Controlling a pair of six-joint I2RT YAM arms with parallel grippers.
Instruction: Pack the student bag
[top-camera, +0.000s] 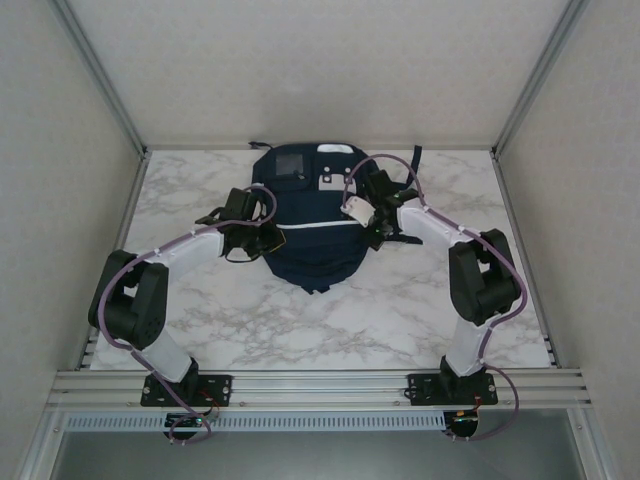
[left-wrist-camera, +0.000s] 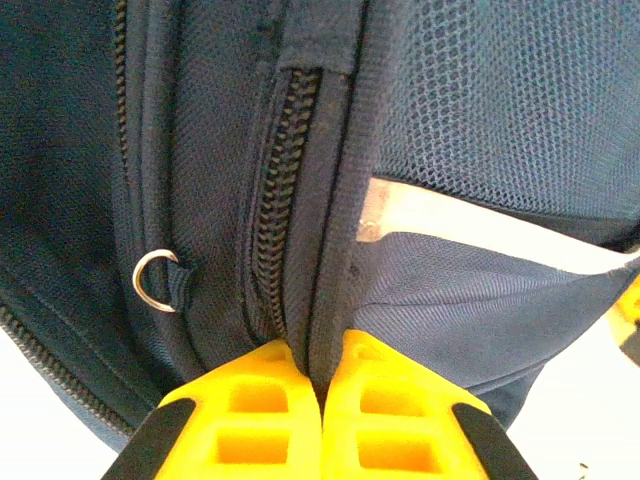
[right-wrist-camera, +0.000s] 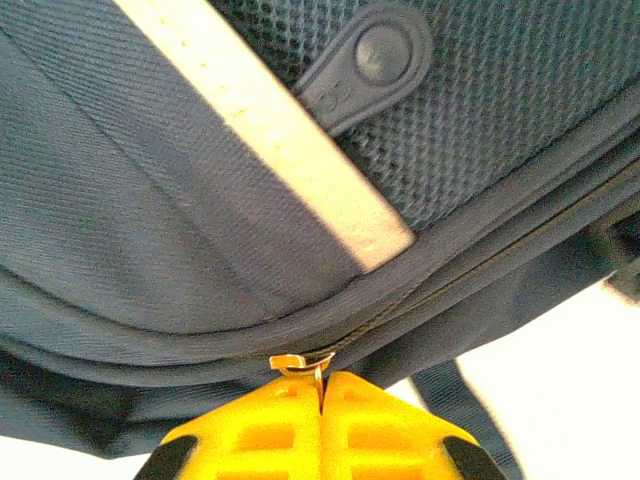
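Note:
The student bag (top-camera: 310, 235), dark navy with a thin white stripe, lies flat on the marble table at the far middle. My left gripper (top-camera: 262, 238) is at its left edge. In the left wrist view, that gripper (left-wrist-camera: 322, 375) is shut on a fold of the bag's fabric (left-wrist-camera: 330, 300) right beside a closed zipper (left-wrist-camera: 285, 200). My right gripper (top-camera: 372, 222) is at the bag's right edge. Seen from the right wrist, this gripper (right-wrist-camera: 322, 385) is shut on a small metal zipper pull (right-wrist-camera: 305, 364) on the bag's side seam.
A metal ring (left-wrist-camera: 155, 282) hangs on a loop left of the zipper. A dark rubber pull tab (right-wrist-camera: 365, 62) lies on the mesh pocket. A strap (right-wrist-camera: 470, 420) trails off the bag onto the table (top-camera: 320, 320). Frame walls close in both sides.

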